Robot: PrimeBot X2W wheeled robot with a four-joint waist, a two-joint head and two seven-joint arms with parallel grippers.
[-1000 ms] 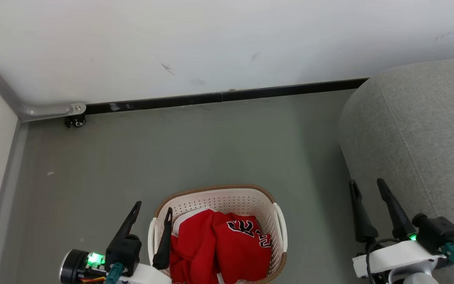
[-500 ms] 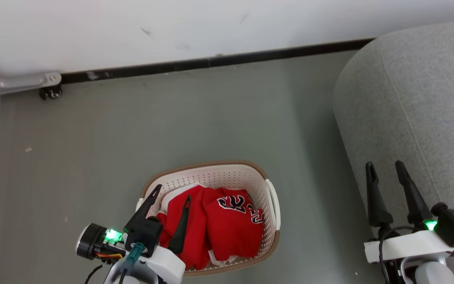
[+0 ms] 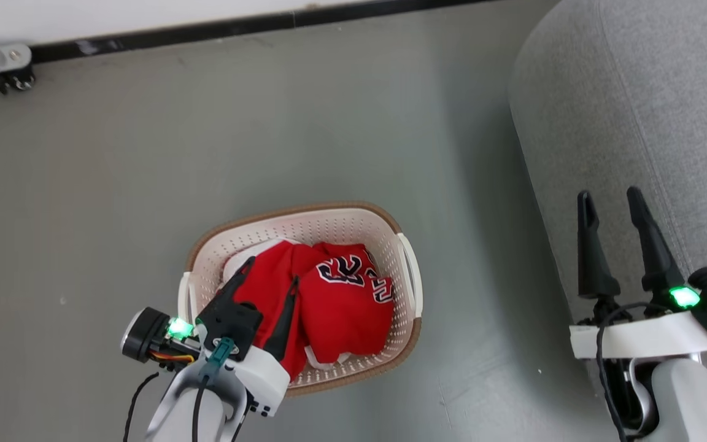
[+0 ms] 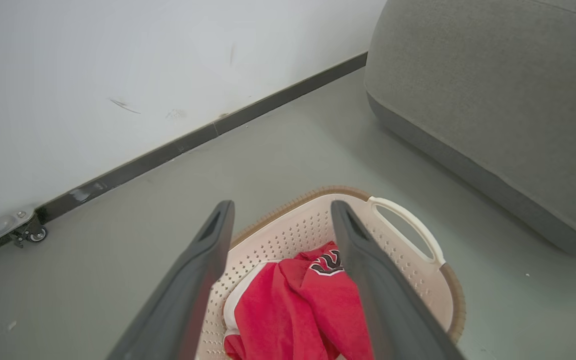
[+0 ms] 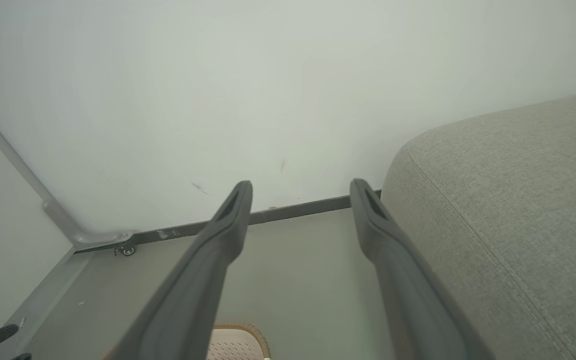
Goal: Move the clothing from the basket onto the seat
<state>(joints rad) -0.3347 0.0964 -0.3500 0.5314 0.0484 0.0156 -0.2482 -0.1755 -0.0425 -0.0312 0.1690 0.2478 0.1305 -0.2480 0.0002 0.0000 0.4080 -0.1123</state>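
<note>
The cream perforated basket (image 3: 329, 228) with a brown rim stands on the grey floor. The red clothing (image 3: 338, 307) lies crumpled inside it, black-and-white lettering facing up. My left gripper (image 3: 272, 271) hangs open over the basket's left part, above the cloth and holding nothing. In the left wrist view the gripper (image 4: 283, 206) frames the clothing (image 4: 298, 305) and the basket wall (image 4: 293, 235). My right gripper (image 3: 609, 194) is open and empty beside the grey seat (image 3: 666, 92), far right of the basket. In the right wrist view that gripper (image 5: 302, 184) points toward the wall, with the seat (image 5: 508, 200) at right.
A white wall with a black baseboard (image 3: 206, 27) runs along the far side. A metal bracket with a small caster (image 3: 15, 80) sits at the far left corner. Bare grey floor (image 3: 464, 245) separates the basket from the seat, whose rounded side (image 4: 493, 90) rises high.
The head camera has tilted down, shifting the whole picture up. My left gripper has moved from beside the basket's left rim to over the clothing, still open. The right gripper stays open.
</note>
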